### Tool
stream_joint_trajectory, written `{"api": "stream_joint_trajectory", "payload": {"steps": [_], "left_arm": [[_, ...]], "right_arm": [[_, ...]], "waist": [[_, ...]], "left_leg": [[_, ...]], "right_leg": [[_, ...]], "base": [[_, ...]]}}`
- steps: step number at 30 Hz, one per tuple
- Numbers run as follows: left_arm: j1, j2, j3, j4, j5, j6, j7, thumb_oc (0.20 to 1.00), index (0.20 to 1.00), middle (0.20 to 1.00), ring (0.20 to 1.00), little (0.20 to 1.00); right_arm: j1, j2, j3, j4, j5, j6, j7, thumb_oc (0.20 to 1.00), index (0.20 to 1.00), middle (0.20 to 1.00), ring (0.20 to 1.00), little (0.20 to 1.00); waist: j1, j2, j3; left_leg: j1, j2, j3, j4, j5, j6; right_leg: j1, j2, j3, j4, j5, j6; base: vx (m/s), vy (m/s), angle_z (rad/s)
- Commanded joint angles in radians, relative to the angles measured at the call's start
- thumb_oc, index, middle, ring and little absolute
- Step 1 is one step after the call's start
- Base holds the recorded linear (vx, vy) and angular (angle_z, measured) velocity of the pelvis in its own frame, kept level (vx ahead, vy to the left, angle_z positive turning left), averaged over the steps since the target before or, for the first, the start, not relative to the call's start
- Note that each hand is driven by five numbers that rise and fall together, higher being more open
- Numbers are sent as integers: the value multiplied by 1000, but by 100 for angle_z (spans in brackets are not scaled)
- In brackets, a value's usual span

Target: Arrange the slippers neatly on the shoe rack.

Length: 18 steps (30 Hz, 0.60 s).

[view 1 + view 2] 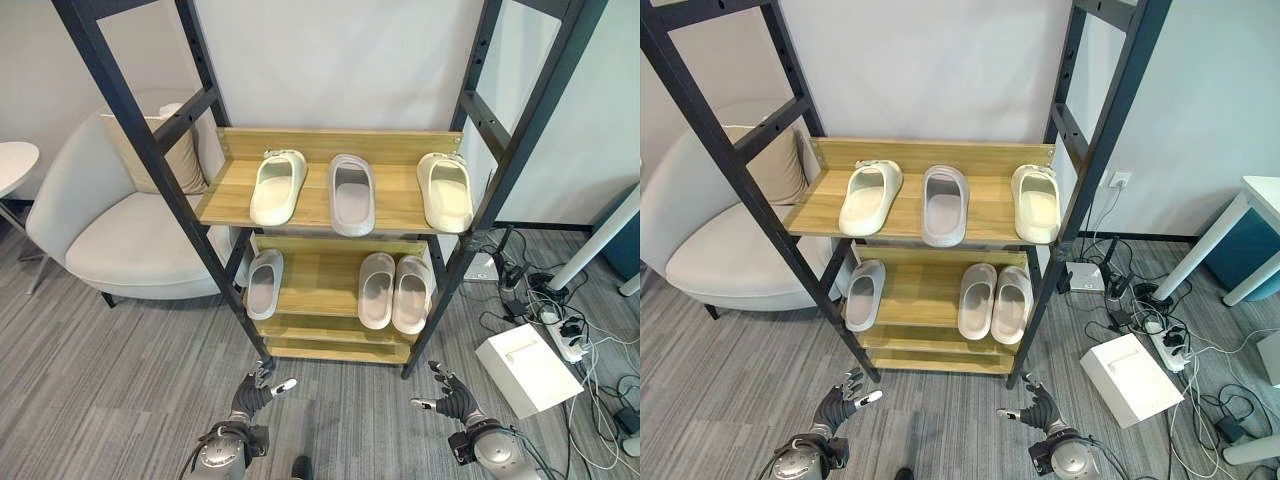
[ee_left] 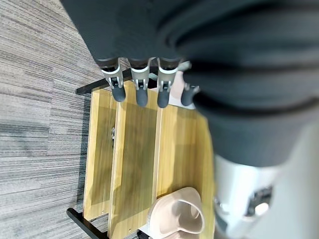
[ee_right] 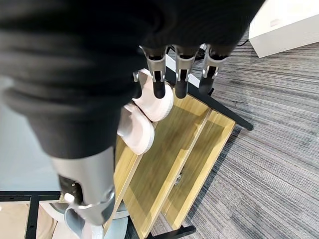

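Note:
A black-framed shoe rack with wooden shelves stands ahead. Its upper shelf carries three slippers: a cream one on the left, a grey one in the middle and a cream one on the right. On the lower shelf a grey slipper lies at the left, and a pale pink pair sits side by side at the right. My left hand and right hand hover low in front of the rack, both open and empty, fingers straight.
A light grey armchair with a beige cushion stands left of the rack. A white box, a power strip and loose cables lie on the carpet to the right. A white table leg slants at far right.

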<state>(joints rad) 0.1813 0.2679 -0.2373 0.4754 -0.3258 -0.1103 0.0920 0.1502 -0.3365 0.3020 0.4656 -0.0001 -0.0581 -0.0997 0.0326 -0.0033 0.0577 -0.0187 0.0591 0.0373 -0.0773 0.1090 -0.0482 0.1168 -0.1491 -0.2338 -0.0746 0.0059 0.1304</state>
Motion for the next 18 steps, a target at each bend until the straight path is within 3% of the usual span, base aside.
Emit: {"api": "stream_joint_trajectory", "payload": {"steps": [1, 2, 3, 6, 8, 12, 14, 16, 18], "left_arm": [[-112, 38, 15, -13, -7, -43, 26, 1000, 1000, 1000, 1000, 1000], [-139, 37, 9, -7, -14, -50, 39, 1000, 1000, 1000, 1000, 1000], [-142, 34, 9, -11, -13, -48, 36, 1000, 1000, 1000, 1000, 1000], [-138, 35, 6, -23, 2, -37, 42, 1000, 1000, 1000, 1000, 1000], [-122, 33, 15, -27, 0, -41, 43, 1000, 1000, 1000, 1000, 1000], [-102, 39, 15, -32, 4, -34, 32, 1000, 1000, 1000, 1000, 1000], [-94, 54, 18, -42, 1, -28, 19, 1000, 1000, 1000, 1000, 1000], [-91, 60, 22, -40, 4, -25, 16, 1000, 1000, 1000, 1000, 1000], [-94, 60, 22, -41, 3, -25, 17, 1000, 1000, 1000, 1000, 1000]], "right_arm": [[-79, -11, -16, -42, 32, -47, -12, 1000, 1000, 1000, 1000, 1000], [-84, -25, -23, -43, 53, -57, -22, 1000, 1000, 1000, 1000, 1000], [-79, -31, -32, -37, 56, -53, -22, 1000, 1000, 1000, 1000, 1000], [-68, -37, -60, -23, 69, -41, -48, 1000, 1000, 1000, 1000, 1000], [-59, -26, -63, -15, 73, -44, -41, 1000, 1000, 1000, 1000, 1000], [-55, -2, -78, 2, 84, -38, -35, 1000, 1000, 1000, 1000, 1000], [-61, 12, -66, 13, 78, -29, -24, 1000, 1000, 1000, 1000, 1000], [-63, 23, -59, 13, 73, -27, -22, 1000, 1000, 1000, 1000, 1000], [-75, 26, -53, 10, 71, -28, -25, 1000, 1000, 1000, 1000, 1000]], "waist": [[15, -46, 99], [21, -57, 122], [18, -58, 118], [26, -54, 110], [24, -47, 92], [13, -63, 70], [19, -67, 73], [18, -64, 78], [15, -61, 79]], "left_leg": [[-39, 29, -66, 217, -116, -31], [-110, 9, -119, 273, -96, -48], [-123, 20, -111, 231, -96, -44], [-188, 79, -26, 82, -14, -40], [-149, 71, -40, 24, -6, -29], [-122, 29, -16, 52, -46, -3], [-95, 16, 16, 52, -68, 19], [-65, 12, 30, 32, -77, 28], [-31, 7, 43, 8, -86, 28]], "right_leg": [[-44, -17, 92, 81, -80, -30], [-38, -12, 76, 76, -91, -39], [-27, -8, 66, 68, -98, -36], [15, 4, 43, 34, -108, -23], [14, 5, 53, 48, -117, -11], [-5, -48, 79, 101, -94, 20], [-56, -70, 96, 201, -65, 43], [-111, -69, 105, 254, -44, 46], [-138, -73, 68, 196, -22, 37]], "base": [[-73, -132, 33], [-11, -76, 62], [107, 12, 62], [175, 102, 30], [184, 192, 24], [171, 223, -21], [100, 211, -31], [62, 92, -21], [93, 11, -28]]}}
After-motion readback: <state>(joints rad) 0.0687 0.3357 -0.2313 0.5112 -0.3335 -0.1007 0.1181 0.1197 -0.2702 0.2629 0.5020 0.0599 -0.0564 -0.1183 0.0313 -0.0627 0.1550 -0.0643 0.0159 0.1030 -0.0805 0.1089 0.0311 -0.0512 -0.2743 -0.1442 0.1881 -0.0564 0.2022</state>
